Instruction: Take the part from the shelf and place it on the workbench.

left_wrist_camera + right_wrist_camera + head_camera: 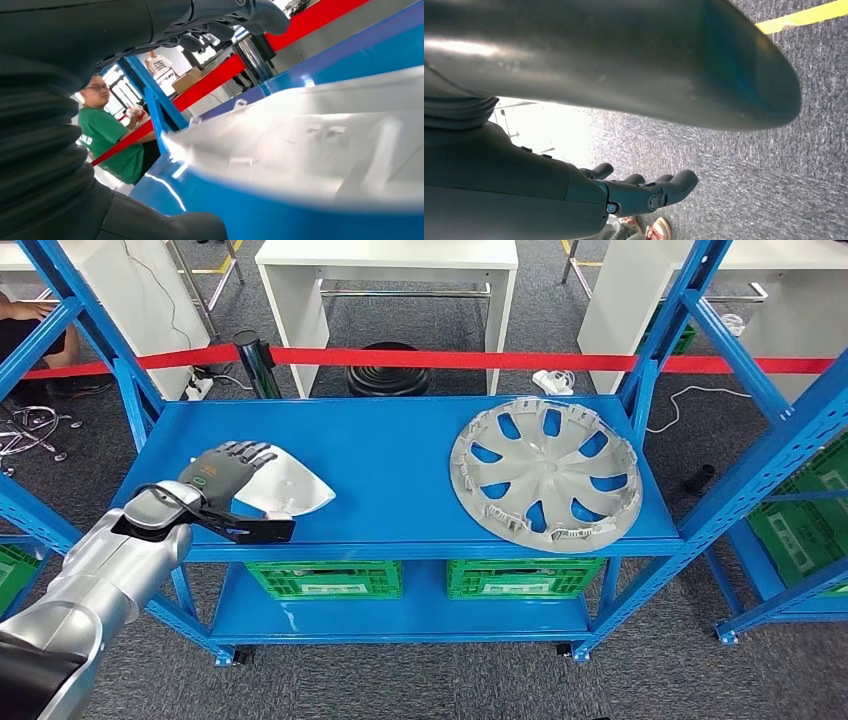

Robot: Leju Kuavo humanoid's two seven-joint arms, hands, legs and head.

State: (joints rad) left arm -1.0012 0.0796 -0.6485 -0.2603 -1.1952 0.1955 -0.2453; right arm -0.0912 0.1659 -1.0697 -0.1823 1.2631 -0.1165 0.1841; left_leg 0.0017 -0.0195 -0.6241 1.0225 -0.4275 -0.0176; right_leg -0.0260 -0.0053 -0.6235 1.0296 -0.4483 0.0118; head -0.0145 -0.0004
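Fingers (245,452) of the left hand (222,478) lie spread over the white part (290,488), held above it at the shelf's (390,455) near left; no closed grip shows. Right hand (644,192) hangs over carpet, fingers loosely apart, holding nothing; a hubcap (545,472) lies on the shelf's right.

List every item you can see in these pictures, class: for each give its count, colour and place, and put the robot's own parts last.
Shelf rack: one, blue, centre.
White part: one, on the top shelf, left side, under the left hand.
Wheel cover: one, silver-grey, top shelf, right side.
Crates: two, green, lower shelf.
Barrier tape: one, red, behind the rack.
White tables: several, beyond the tape.
People: at least two, one in a green shirt, one in a white shirt, beyond the rack.
Left hand: one, dark grey, over the white part's left edge.
Right hand: one, dark, hanging above grey carpet, holding nothing.
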